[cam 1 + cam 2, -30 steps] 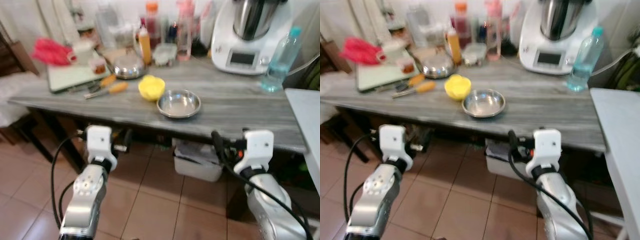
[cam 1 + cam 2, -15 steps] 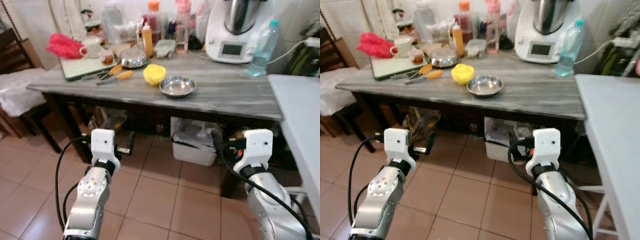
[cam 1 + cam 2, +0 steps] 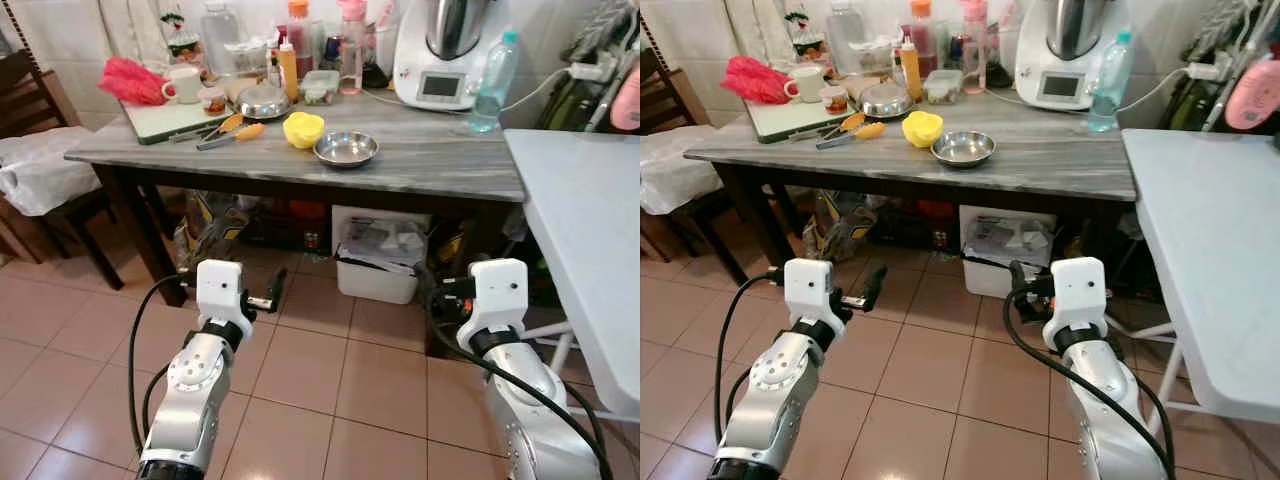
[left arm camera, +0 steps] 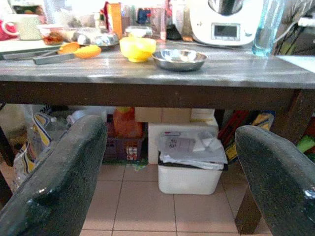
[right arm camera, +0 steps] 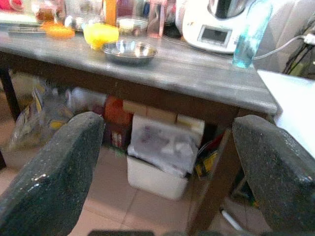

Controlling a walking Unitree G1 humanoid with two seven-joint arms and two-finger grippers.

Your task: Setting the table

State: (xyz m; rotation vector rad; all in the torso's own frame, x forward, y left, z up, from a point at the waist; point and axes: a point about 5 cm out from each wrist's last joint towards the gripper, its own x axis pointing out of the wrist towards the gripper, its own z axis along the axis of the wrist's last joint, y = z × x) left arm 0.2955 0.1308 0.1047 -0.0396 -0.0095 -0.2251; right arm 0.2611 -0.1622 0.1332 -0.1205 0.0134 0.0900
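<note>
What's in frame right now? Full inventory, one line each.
steel bowl: 1, silver, near the grey table's front edge
yellow bowl: 1, just left of the steel bowl
grey table: 1, dark legs
kitchen machine: 1, white, back of the table
water bottle: 1, clear blue, right of the machine
white mug: 1, back left
lidded steel pot: 1, behind the yellow bowl
white bin: 1, under the table
white table: 1, right side
left claw: open, low, facing the table
right claw: open, low, facing the table
</note>
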